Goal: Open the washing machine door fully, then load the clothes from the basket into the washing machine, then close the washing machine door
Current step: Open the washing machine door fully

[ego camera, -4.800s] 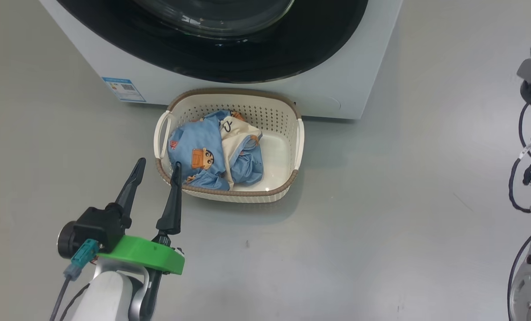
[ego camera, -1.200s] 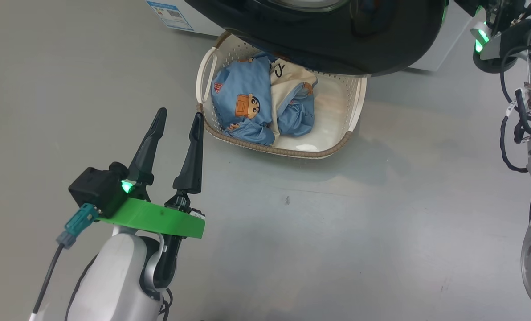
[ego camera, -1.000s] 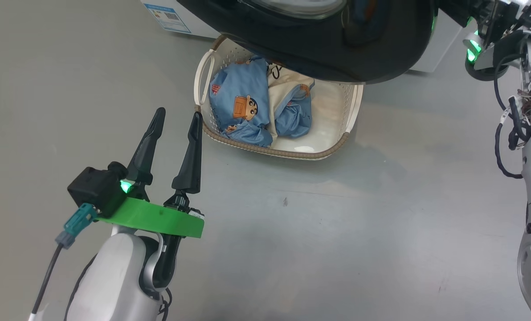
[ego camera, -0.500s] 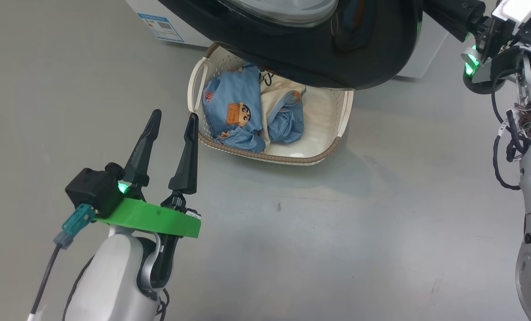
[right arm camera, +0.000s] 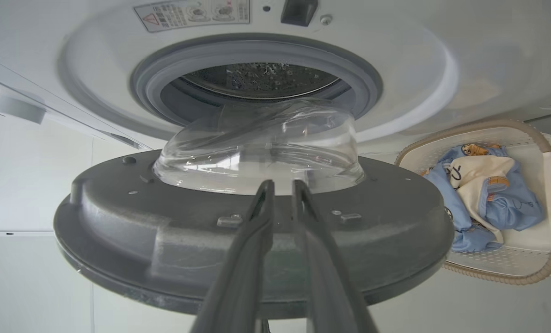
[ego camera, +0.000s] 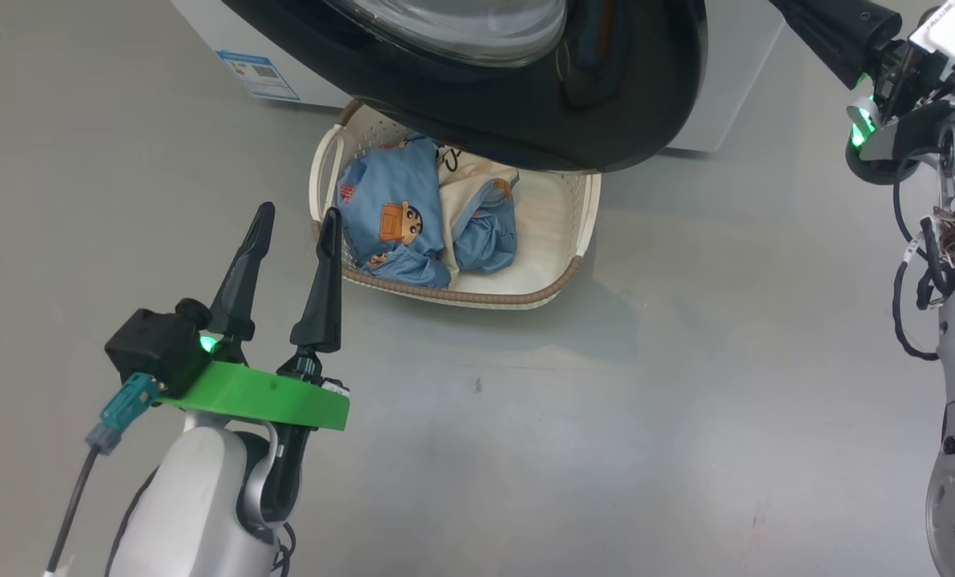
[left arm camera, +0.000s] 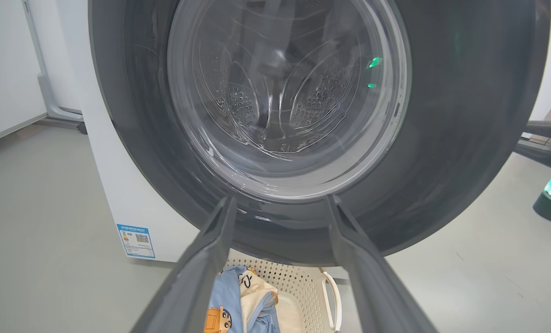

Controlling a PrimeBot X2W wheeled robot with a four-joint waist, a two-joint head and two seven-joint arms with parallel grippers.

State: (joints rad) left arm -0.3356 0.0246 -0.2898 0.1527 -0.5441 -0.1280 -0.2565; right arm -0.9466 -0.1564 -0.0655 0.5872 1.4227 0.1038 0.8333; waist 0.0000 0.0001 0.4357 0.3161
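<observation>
The washing machine door (ego camera: 525, 112) stands partly swung out from the white washing machine (ego camera: 205, 24), and its black rim overhangs the far side of the basket (ego camera: 461, 296). Light blue clothes (ego camera: 397, 216) and a cream piece (ego camera: 465, 188) lie in the basket's left half. My left gripper (ego camera: 297, 213) is open, just left of the basket's near corner, and holds nothing. In the right wrist view my right gripper (right arm camera: 281, 182) is shut, with its tips against the door's grey inner face (right arm camera: 211, 259) below the glass bowl (right arm camera: 257, 143). Beyond it show the gasket (right arm camera: 141, 83) and the drum (right arm camera: 257, 76).
Grey floor (ego camera: 686, 401) spreads in front of and to the right of the basket. My right arm (ego camera: 886, 56) with its cables (ego camera: 926, 280) runs along the right edge. A blue label (ego camera: 257, 74) marks the machine's lower left front. A white panel (left arm camera: 7, 69) stands left of the machine.
The door, shut against the machine in the earliest frame, has swung out over the basket and keeps opening. My right arm has come in at the door's right edge. The camera has shifted.
</observation>
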